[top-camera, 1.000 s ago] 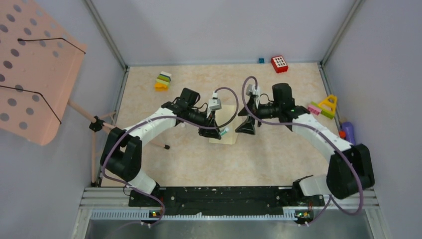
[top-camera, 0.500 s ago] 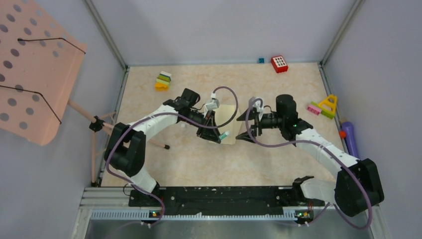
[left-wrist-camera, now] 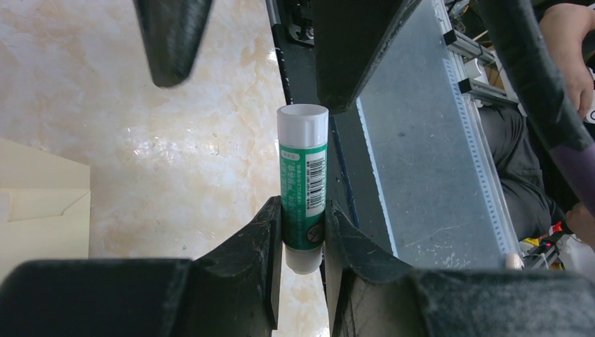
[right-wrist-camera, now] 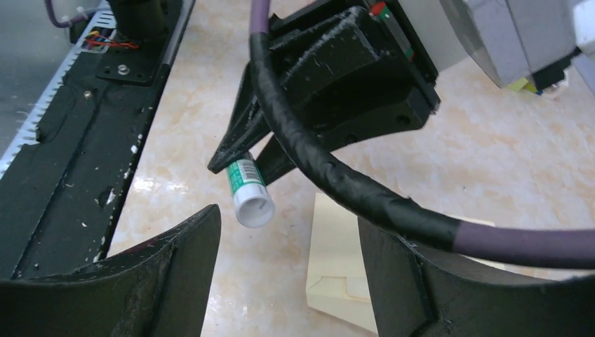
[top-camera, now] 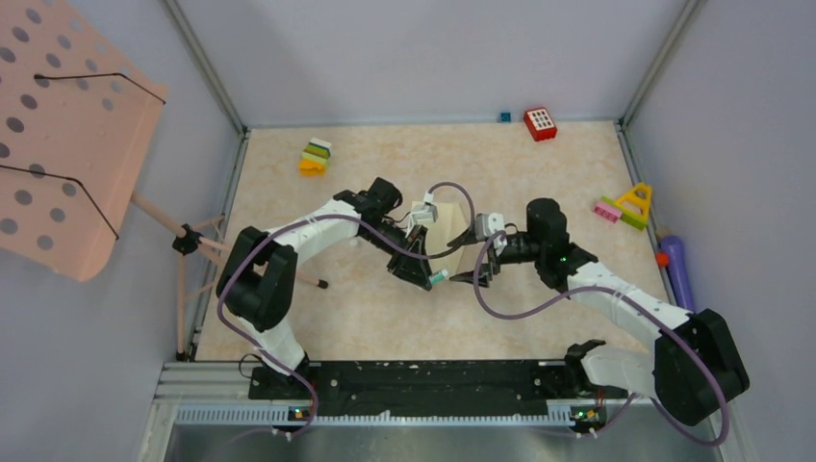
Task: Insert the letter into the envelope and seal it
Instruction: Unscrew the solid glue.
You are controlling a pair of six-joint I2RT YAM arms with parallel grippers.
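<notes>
The pale yellow envelope lies flat mid-table, partly under both arms; it also shows in the left wrist view and the right wrist view. My left gripper is shut on a green glue stick with a white cap, held above the table just left of the envelope's near edge; the stick also shows in the right wrist view. My right gripper is open and empty, its jaws facing the stick's cap from close by. I cannot see the letter.
Toy blocks lie at the back left, a red block at the back right, and pink, green and yellow pieces at the right edge. A purple object lies beyond the right rim. A pink perforated stand leans outside left.
My left gripper has carried the glue stick toward the near side. My right gripper has swung toward the near side, closing in on the stick's cap.
</notes>
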